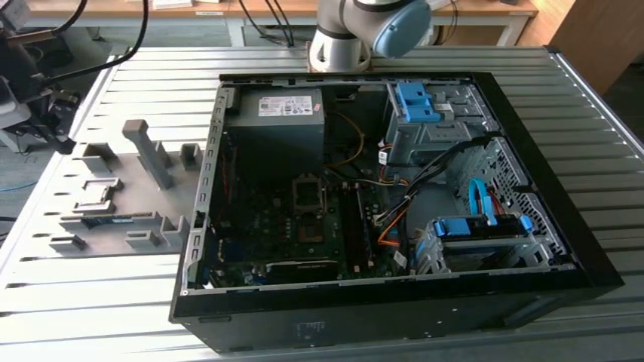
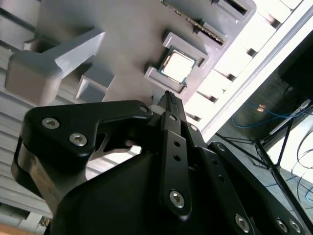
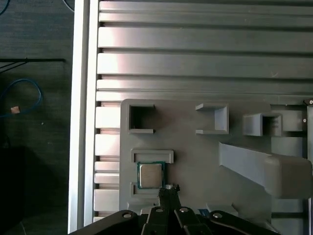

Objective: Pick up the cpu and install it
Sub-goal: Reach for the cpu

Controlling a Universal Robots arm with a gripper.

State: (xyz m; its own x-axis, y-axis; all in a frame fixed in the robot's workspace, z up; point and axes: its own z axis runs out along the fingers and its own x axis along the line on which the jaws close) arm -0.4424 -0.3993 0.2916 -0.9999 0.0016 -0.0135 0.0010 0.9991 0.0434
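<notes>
The cpu (image 3: pixel 149 175) is a small silvery square chip lying flat in a shallow pocket of the grey fixture tray (image 3: pixel 195 161). It also appears in the second wrist view, the cpu (image 2: pixel 177 66) framed by the pocket's low walls. My gripper (image 3: pixel 169 189) hovers above the tray just beside the chip, a short way off its corner, with the fingertips drawn together and nothing between them. The same gripper (image 2: pixel 167 96) points toward the chip's pocket in the second wrist view. In the exterior view the open computer case (image 1: pixel 544 226) holds the motherboard with its dark socket frame (image 1: pixel 307 190).
The fixture tray (image 1: pixel 141 197) lies on the slatted metal table (image 1: pixel 90 302) at the exterior view's left of the case, with upright grey blocks (image 1: pixel 151 154) and a narrow memory stick (image 1: pixel 108 220). Cables, blue drive cages (image 1: pixel 418 102) and a grey power supply (image 1: pixel 277 121) crowd the case.
</notes>
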